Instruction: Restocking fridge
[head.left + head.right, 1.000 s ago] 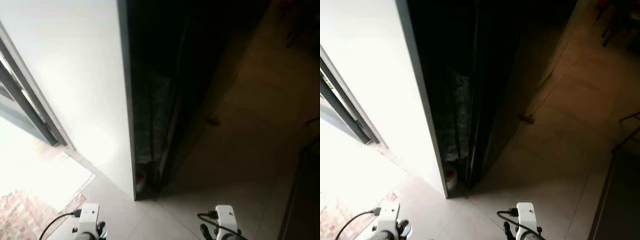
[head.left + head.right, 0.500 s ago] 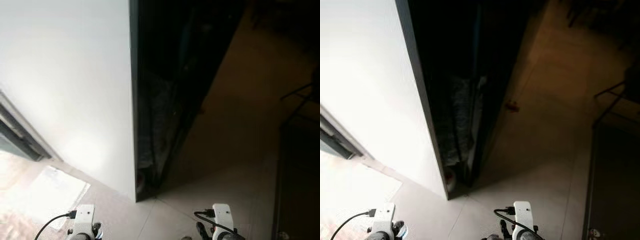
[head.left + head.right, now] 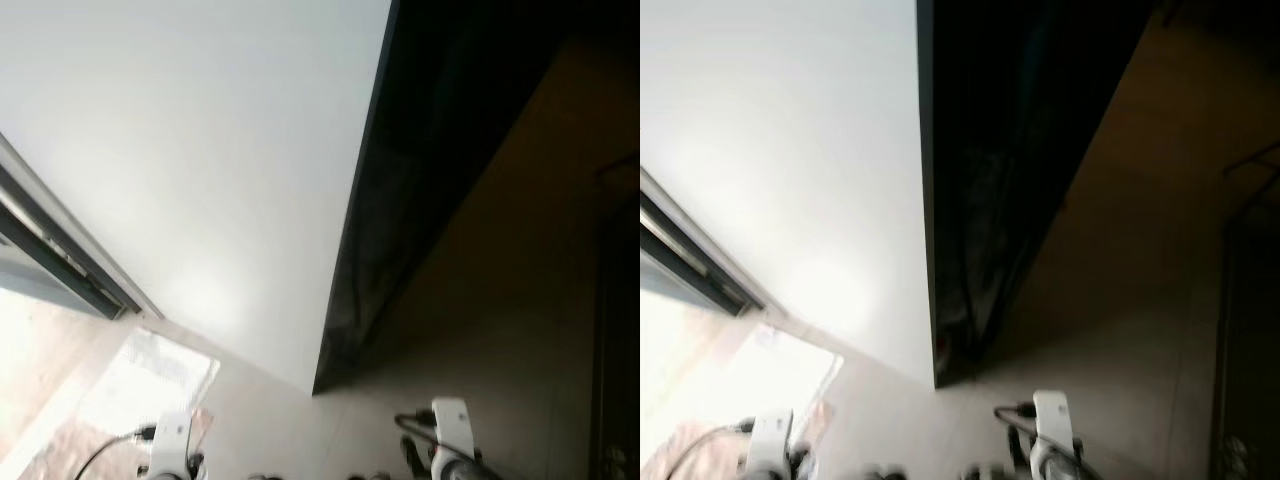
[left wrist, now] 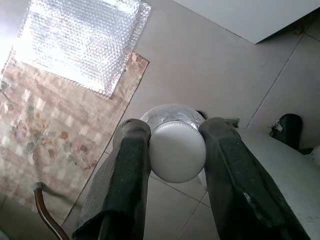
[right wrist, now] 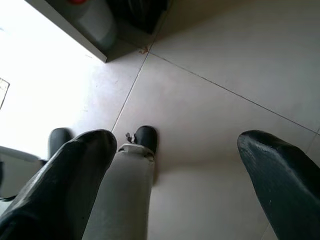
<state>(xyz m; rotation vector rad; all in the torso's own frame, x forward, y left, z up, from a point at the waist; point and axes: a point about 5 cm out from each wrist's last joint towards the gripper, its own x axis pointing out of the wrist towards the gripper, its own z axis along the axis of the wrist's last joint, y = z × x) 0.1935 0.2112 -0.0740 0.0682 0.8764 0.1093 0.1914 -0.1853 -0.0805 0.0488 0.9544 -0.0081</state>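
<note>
My left gripper (image 4: 176, 131) is shut on a clear bottle with a round white cap (image 4: 177, 152), one finger on each side of the neck, held above the tiled floor. Over pale tiles my right gripper (image 5: 177, 145) stands open with nothing between its fingers. Both wrists show low in the head views, the left arm (image 3: 170, 448) and the right arm (image 3: 450, 432). Ahead rises a tall white panel (image 3: 200, 180) with a dark gap (image 3: 400, 200) beside it, its inside too dark to make out.
A patterned rug (image 4: 45, 130) with a bubble-wrap sheet (image 4: 80, 45) lies on the floor to my left, near a sliding-door track (image 3: 60, 260). A grey container with a red top (image 5: 95, 20) stands at the panel's foot. A dark frame (image 3: 615, 300) edges the right.
The whole picture has shifted and blurred, so the camera has moved: the white panel now takes more of the view. Both arms stay low at the bottom edge.
</note>
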